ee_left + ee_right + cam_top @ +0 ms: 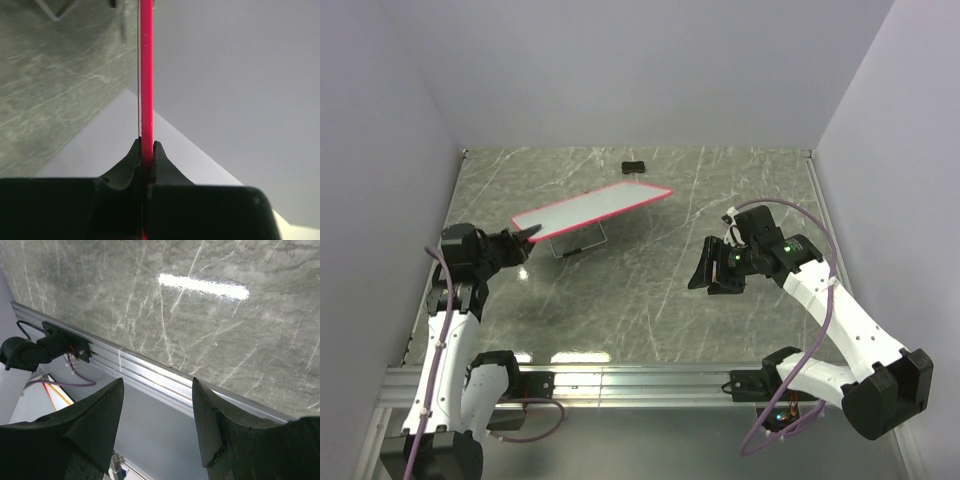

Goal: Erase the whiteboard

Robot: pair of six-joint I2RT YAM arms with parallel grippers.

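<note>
Nearest you, the aluminium rail (620, 378) runs along the near edge of the worktop (650, 310) and carries both arm bases.

Your right end effector (712, 272) hangs over the right half of the worktop, nearer the near edge than the far one. It is released: the fingers stand apart with nothing between them. Through that gap its wrist camera sees the rail, the grey veined surface and the plain grey area beyond the rail.

Your left end effector (528, 237) is close to the left edge and clenched on the whiteboard (592, 209). The wrist view shows the red-pink frame edge-on, pinched between the two fingertips. The grip is at the board's near-left short end.

From there the board reaches out toward the middle of the far edge, held up off the worktop. The wire stand (582, 241) sits on the worktop beneath the board's near long side. You cannot tell whether the two touch.

Farthest out, a small black object (634, 165) lies by the far edge, near the board's far end but apart from it.
</note>
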